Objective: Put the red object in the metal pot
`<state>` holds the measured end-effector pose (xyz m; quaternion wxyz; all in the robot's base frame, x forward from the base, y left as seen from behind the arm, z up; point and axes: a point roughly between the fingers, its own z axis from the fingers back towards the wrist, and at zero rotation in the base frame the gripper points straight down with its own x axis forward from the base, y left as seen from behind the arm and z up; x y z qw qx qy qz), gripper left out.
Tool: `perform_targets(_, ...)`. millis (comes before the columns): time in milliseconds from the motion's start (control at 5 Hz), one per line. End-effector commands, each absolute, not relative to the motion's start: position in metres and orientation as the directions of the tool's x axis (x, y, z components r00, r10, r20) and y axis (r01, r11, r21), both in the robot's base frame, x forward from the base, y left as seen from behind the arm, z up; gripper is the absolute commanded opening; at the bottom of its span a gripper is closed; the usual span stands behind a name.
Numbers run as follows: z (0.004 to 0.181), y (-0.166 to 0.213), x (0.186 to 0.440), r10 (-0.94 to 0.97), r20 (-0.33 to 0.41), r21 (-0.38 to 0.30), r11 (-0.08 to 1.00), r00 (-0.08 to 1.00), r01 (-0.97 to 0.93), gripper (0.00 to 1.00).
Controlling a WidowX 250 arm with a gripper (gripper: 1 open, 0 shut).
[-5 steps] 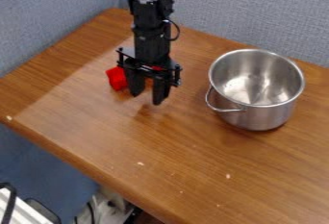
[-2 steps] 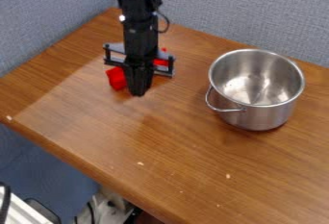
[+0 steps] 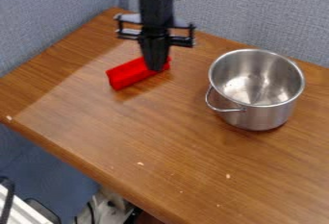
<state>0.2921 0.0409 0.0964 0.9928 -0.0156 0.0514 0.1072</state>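
The red object (image 3: 129,74) is a bright red elongated block at the back left of the wooden table, slanting up to the right. My gripper (image 3: 156,64) comes straight down from above and is shut in front of the block's right end, which is partly hidden by the black fingers. The block's left end still rests on the wood. The metal pot (image 3: 257,118), shiny and round with nothing in it, stands to the right of the gripper, its small loop handle (image 3: 214,100) facing front-left.
The wooden table (image 3: 115,141) has a grey fabric wall behind it. Its front edge runs diagonally from the left corner to the bottom middle, with cables and floor clutter below. Bare wood lies between the block and the pot.
The fingers closed. The gripper then rose and shifted right toward the pot, and the block now shows at full length, where before only its left end showed.
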Motion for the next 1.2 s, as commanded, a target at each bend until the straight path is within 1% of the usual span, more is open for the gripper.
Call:
perform_targets(0,0.124,0.039,0.304,0.167,0.008,-0.033,0.985,0.986,-0.167,1.0)
perform_targets(400,0.122,0.043,0.305,0.086,-0.003,-0.027,0.996,0.996,-0.086,1.0)
perform_targets(1000,0.111,0.038,0.308,0.093,-0.035,-0.009,0.996,0.995,-0.094,1.0)
